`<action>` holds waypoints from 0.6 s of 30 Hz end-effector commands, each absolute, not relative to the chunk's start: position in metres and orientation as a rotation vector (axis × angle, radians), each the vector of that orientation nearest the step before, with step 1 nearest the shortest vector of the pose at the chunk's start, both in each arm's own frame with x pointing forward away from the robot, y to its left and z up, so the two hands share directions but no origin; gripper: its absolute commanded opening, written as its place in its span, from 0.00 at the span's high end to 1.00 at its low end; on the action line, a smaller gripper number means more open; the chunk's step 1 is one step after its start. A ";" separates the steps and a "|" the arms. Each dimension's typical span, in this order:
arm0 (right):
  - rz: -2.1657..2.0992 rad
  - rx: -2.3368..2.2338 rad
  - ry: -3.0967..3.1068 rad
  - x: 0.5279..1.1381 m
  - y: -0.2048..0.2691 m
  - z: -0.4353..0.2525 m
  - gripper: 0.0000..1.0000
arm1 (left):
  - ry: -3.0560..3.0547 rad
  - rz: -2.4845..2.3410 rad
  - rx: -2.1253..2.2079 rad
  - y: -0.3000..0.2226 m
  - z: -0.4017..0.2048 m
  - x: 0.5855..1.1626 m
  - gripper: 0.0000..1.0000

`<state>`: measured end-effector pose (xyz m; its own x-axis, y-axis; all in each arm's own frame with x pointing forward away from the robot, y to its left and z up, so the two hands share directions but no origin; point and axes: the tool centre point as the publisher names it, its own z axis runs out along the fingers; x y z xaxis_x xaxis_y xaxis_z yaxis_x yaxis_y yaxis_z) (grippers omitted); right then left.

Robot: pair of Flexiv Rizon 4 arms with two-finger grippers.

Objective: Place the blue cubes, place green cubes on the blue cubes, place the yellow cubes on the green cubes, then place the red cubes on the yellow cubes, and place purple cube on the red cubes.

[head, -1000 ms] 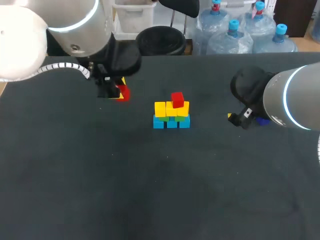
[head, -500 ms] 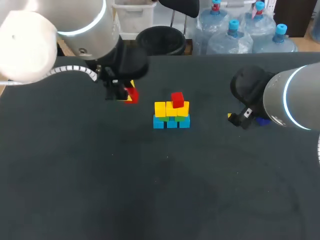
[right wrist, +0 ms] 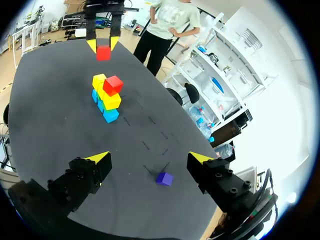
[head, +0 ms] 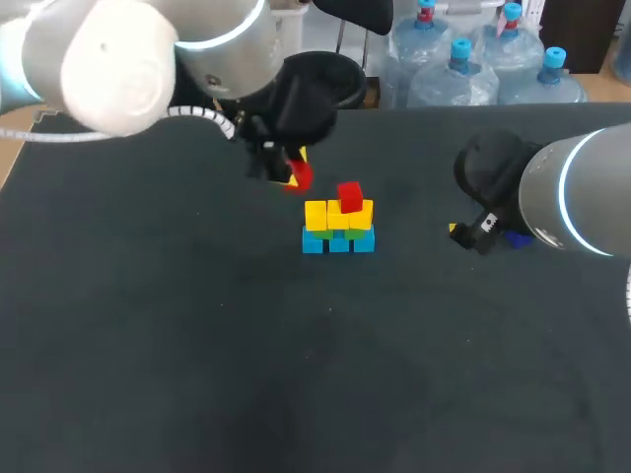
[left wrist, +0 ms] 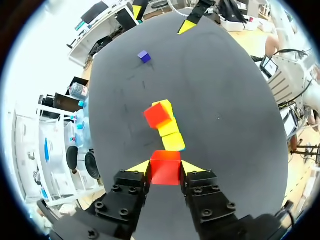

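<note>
A stack (head: 338,227) stands mid-table: blue cubes (head: 338,243) at the bottom, green above them, yellow cubes (head: 338,214) on those, and one red cube (head: 349,195) on top towards the right. My left gripper (head: 295,173) hangs just up-left of the stack, shut on a second red cube (left wrist: 165,169). The stack lies directly ahead of its fingers. My right gripper (right wrist: 150,159) stands open and empty at the right. The purple cube (right wrist: 164,178) lies on the table just beyond and between its fingers.
The black table (head: 296,374) has broad bare room in front of and to the left of the stack. In the head view my right arm (head: 572,202) partly hides the purple cube (head: 516,237).
My left arm has carried the red cube to the right, from the table's left part to just beside the stack. The right arm and the stack have not moved.
</note>
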<state>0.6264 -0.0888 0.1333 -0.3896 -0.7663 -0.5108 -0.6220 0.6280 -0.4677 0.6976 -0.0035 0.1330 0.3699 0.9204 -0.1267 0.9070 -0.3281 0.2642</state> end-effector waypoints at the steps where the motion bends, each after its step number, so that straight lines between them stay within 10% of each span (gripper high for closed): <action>1: -0.258 -1.077 2.127 0.626 -0.090 0.132 0.00 | 1.650 0.024 2.399 -0.014 0.133 0.711 1.00; 18: -0.258 -1.077 2.127 0.626 -0.090 0.132 0.00 | 1.867 -0.079 2.315 -0.025 0.102 0.702 1.00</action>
